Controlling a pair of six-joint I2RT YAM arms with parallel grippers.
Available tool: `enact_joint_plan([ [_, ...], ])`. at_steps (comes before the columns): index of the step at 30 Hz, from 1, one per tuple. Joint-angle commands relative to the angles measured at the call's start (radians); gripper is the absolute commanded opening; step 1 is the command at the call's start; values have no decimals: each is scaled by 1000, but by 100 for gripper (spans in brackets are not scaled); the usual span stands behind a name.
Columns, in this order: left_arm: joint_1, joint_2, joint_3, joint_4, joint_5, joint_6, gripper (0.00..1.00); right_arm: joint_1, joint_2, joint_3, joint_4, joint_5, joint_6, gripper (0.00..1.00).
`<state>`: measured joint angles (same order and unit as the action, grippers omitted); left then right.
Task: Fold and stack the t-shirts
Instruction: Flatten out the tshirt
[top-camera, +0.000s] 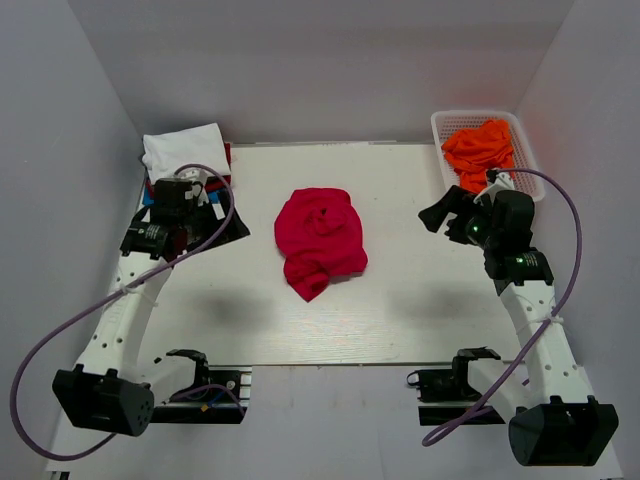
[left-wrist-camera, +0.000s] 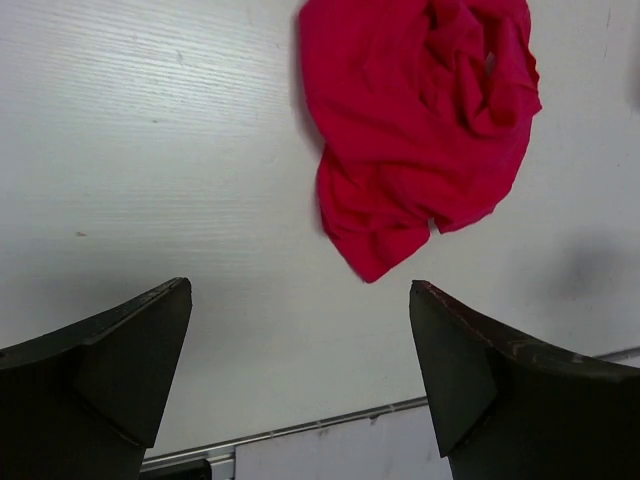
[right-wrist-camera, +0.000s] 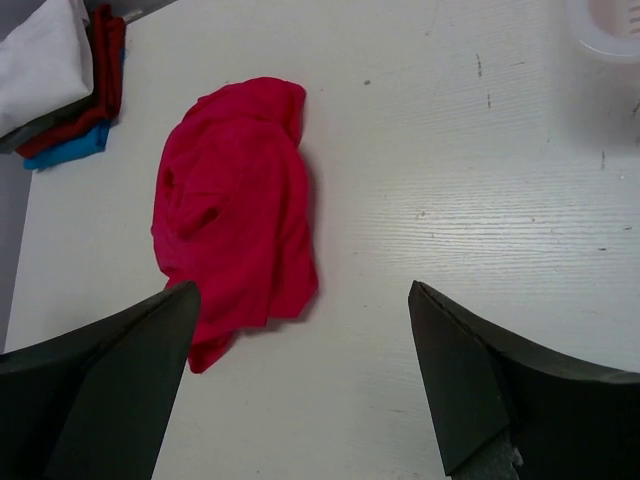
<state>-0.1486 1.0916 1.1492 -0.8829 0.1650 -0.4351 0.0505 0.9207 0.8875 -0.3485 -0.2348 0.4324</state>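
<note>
A crimson-red t-shirt (top-camera: 320, 240) lies crumpled in a heap at the middle of the table. It also shows in the left wrist view (left-wrist-camera: 420, 130) and the right wrist view (right-wrist-camera: 235, 210). Folded t-shirts (top-camera: 185, 152) are stacked at the back left with a white one on top; red and blue edges show beneath it (right-wrist-camera: 60, 90). An orange t-shirt (top-camera: 480, 148) fills the basket. My left gripper (top-camera: 222, 222) (left-wrist-camera: 300, 290) hovers open left of the heap. To the right of the heap, the right gripper (top-camera: 445, 212) (right-wrist-camera: 300, 290) is open too. Neither touches cloth.
A white slotted basket (top-camera: 445, 125) stands at the back right corner, its rim showing in the right wrist view (right-wrist-camera: 610, 30). White walls close in the table on three sides. The table's front edge (left-wrist-camera: 300, 430) shows at the bottom of the left wrist view.
</note>
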Motion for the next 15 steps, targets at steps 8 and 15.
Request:
enact_joint_plan([
  [8, -101, 65, -204, 208, 279, -45, 100, 5, 144, 43, 36, -197, -96, 91],
  [15, -411, 291, -183, 334, 211, -131, 100, 104, 334, 134, 80, -158, -144, 91],
])
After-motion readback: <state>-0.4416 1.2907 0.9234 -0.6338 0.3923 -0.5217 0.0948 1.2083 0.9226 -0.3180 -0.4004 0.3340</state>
